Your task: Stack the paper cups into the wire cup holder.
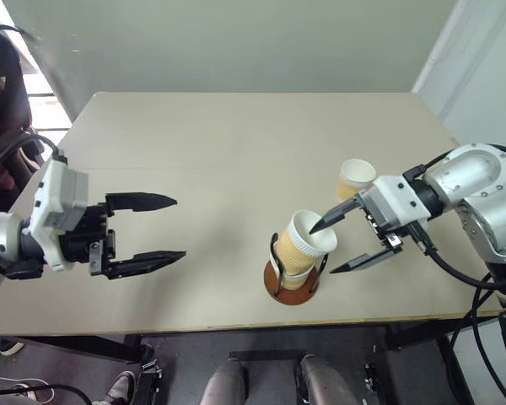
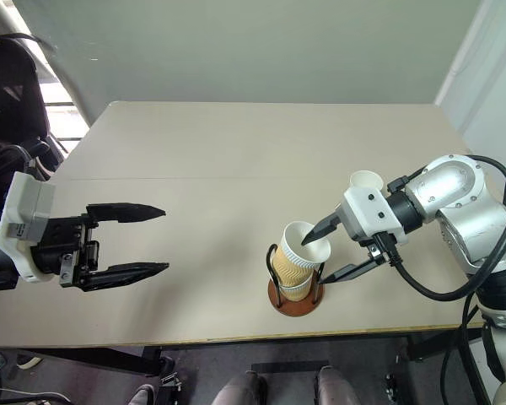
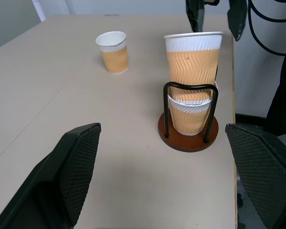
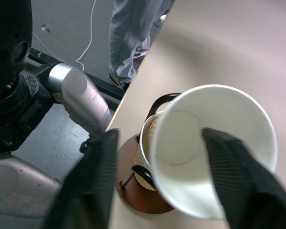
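Left wrist view: ribbed tan paper cups (image 3: 193, 67) (white-rimmed)

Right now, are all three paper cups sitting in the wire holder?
No: two cups are stacked in the wire holder, while a third cup stands apart on the table.

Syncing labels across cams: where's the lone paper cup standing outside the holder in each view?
Left eye view: lone paper cup stands upright on the table, beyond the right end effector.
Right eye view: its rim peeks above the right forearm.
Left wrist view: upright cup apart from the holder.
Right wrist view: not in it.
Shared landmark: wire cup holder with two stacked cups.
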Robot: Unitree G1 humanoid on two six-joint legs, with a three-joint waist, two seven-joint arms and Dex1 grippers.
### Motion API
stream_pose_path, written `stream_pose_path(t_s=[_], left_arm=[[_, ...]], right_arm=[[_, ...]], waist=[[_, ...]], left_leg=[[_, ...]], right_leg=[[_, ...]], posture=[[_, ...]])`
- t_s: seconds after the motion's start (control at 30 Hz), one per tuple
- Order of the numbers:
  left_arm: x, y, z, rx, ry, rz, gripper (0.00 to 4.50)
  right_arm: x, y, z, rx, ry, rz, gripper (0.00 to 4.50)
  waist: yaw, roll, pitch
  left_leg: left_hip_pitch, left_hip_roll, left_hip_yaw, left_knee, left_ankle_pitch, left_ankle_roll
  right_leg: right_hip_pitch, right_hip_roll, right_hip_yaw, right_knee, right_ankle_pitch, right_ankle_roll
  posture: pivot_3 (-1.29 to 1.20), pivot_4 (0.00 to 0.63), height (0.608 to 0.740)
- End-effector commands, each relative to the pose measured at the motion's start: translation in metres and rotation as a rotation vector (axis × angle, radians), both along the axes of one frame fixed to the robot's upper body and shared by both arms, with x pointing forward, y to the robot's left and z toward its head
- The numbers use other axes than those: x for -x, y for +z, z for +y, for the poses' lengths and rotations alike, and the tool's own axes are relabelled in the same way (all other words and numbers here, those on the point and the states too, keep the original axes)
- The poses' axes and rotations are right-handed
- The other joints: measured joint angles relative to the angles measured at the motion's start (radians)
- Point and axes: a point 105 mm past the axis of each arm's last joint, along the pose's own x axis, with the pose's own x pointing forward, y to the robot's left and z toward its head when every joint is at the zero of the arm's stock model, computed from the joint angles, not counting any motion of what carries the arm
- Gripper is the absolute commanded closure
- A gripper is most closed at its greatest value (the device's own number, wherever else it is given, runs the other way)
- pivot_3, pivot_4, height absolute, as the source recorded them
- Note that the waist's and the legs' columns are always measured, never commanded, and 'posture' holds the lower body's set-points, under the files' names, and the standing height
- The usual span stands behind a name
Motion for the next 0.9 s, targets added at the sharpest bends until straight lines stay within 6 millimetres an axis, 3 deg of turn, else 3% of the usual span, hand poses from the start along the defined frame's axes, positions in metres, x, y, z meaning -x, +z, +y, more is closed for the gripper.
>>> stream_pose_path(t_s=[0.03,0.07,0.5,0.7,0.9], left_arm=[[0.002,0.010,-0.002,-0.010,-0.012,-0.043,0.00],[0.002,0.010,-0.002,-0.010,-0.012,-0.043,0.00],[-0.002,0.011,-0.001,-0.021,-0.011,-0.048,0.00],[-0.004,0.011,-0.001,-0.024,-0.014,-0.050,0.00],[-0.005,0.012,0.000,-0.028,-0.015,-0.056,0.00]], right_arm=[[0.004,0.005,0.002,-0.005,0.022,-0.015,0.21],[0.005,0.005,0.002,-0.005,0.022,-0.016,0.03],[0.021,0.014,0.017,-0.052,0.091,-0.042,0.03],[0.011,0.009,0.021,-0.029,0.044,-0.109,0.03],[0.000,0.020,0.018,-0.042,0.018,-0.163,0.03]], waist=[[0.000,0.000,0.000],[0.000,0.000,0.000],[-0.001,0.000,0.000],[-0.001,0.000,0.000],[-0.001,0.000,0.000]], left_leg=[[0.000,0.000,0.000,0.000,0.000,0.000],[0.000,0.000,0.000,0.000,0.000,0.000],[0.000,0.000,0.000,0.000,0.000,0.000],[0.000,0.000,0.000,0.000,0.000,0.000],[0.000,0.000,0.000,-0.001,0.000,0.000]], right_leg=[[0.000,0.000,0.000,0.000,0.000,0.000],[0.000,0.000,0.000,0.000,0.000,0.000],[0.000,0.000,0.000,0.000,-0.001,-0.001],[0.000,0.000,0.000,0.000,0.000,-0.001],[0.000,0.000,0.000,0.000,0.000,-0.001]], posture=[[0.00,0.150,0.740],[0.00,0.150,0.740],[0.00,0.150,0.740],[0.00,0.150,0.740],[0.00,0.150,0.740]])
